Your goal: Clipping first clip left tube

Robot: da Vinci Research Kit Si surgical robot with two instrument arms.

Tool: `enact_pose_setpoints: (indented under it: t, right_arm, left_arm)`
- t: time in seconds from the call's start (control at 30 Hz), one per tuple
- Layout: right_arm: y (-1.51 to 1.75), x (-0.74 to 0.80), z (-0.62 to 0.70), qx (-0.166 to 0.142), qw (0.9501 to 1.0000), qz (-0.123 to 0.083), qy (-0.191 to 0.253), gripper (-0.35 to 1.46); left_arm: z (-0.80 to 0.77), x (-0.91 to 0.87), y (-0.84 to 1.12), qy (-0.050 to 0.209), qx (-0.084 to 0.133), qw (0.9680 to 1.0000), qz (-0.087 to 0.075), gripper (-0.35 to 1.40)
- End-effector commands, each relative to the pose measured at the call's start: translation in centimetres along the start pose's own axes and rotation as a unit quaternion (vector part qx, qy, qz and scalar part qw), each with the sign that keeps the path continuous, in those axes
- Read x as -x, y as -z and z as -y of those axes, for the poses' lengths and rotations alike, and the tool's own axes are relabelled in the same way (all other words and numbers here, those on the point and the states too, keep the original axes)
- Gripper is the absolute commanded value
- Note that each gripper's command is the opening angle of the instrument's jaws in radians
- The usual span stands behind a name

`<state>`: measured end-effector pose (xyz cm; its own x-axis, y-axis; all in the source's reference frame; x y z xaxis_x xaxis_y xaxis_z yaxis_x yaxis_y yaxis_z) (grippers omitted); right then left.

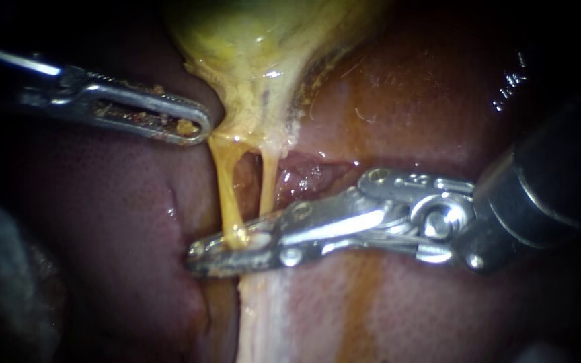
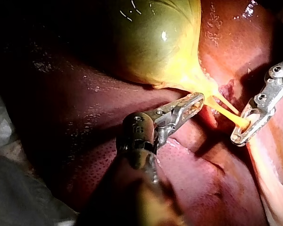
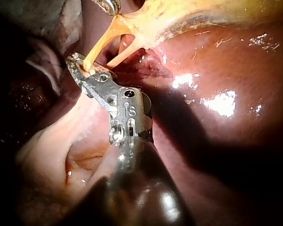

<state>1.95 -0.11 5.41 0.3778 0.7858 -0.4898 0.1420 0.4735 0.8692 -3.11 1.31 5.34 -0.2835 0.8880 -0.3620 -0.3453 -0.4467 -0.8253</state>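
Shows right instrument [image 1: 198, 255] jaws squeezed across the left tube [image 1: 228, 195] low down, both touching it, no separate clip visible yet so probably mid-clipping with release left, right tube [image 1: 268, 185] just beside untouched, farther up left instrument [image 1: 200, 126] jaws closed on gallbladder [image 1: 263, 60] neck.

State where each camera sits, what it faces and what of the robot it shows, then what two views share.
Endoscope view: close in, facing the gallbladder; left tool and right tool enter from opposite sides.
Left wrist view: on the left arm, looking along its shaft toward the gallbladder.
Right wrist view: on the right arm, looking along its shaft at the right tool, shut on the left tube.
Shared: both wrist views show the right tool and left tube.
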Motion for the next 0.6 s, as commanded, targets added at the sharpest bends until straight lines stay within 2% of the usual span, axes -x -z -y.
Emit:
enact_pose_setpoints:
  t: [0.03,0.6]
  right_arm:
    - [0.0,-0.01,0.01,-0.001,1.0,0.001,-0.006,-0.35]
    - [0.0,0.07,0.01,0.0,1.0,0.005,-0.004,-0.35]
  left_arm:
    - [0.0,0.0,0.0,0.0,0.0,1.0,0.0,-0.35]
    - [0.0,0.0,0.0,0.0,0.0,1.0,0.0,-0.35]
